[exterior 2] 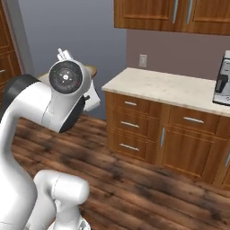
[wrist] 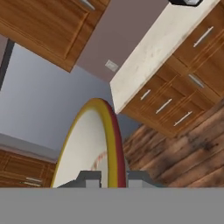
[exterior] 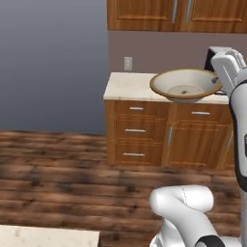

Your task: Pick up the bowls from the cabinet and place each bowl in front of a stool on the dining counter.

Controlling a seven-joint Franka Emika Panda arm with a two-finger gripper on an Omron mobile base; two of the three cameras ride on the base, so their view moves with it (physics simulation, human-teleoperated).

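The robot's tool (wrist: pixel 113 178) pinches the tan rim of the wide cream bowl (exterior: pixel 185 85) and carries it in the air, in front of the near edge of a speckled desk (exterior: pixel 126 86) against the back wall. The bowl rides tilted, its hollow turned toward the left base camera.

By the look of it, this is the carrying step for the first bowl: lifted clear, not yet set down. A pale speckled slab (exterior: pixel 48 236) at the bottom left corner of the left base view may be the dining counter. The next move would call for swinging or driving toward that counter, levelling the bowl and lowering it in front of a stool.

The left base view shows the bowl whole. From the right base view the arm's wrist hides nearly all of it, but a dark appliance (exterior 2: pixel 222 84) appears at the desk's far right. The hand view alone shows the fingers (wrist: pixel 89 178) straddling the rim edge-on.
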